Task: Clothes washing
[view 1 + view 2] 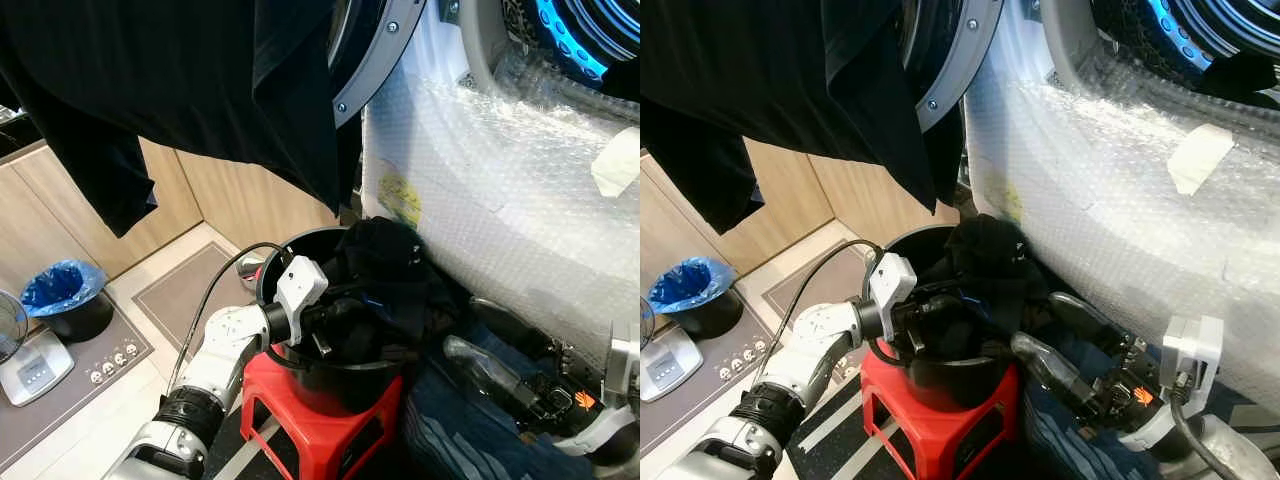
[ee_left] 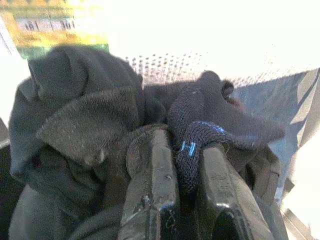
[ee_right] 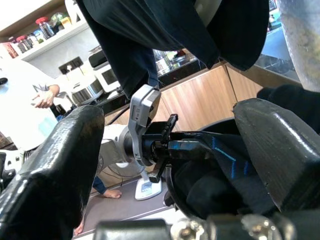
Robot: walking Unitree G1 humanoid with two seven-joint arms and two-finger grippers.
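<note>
The left gripper [image 2: 182, 175] is reaching over the near rim of the round black bucket [image 1: 300, 250] on the red plastic stool [image 1: 320, 425], fingers clamped on a dark knitted sock [image 2: 200, 145] with blue flecks. The right gripper [image 3: 165, 165] is hovering beside it, fingers apart.

light wooden cabinets [image 1: 60, 215] line the far left; a grey mat [image 1: 185, 290] lies on the pale tiled floor [image 1: 80, 425]; a blue-lined bin [image 1: 62, 297] and a scale [image 1: 32, 368] sit at left.
</note>
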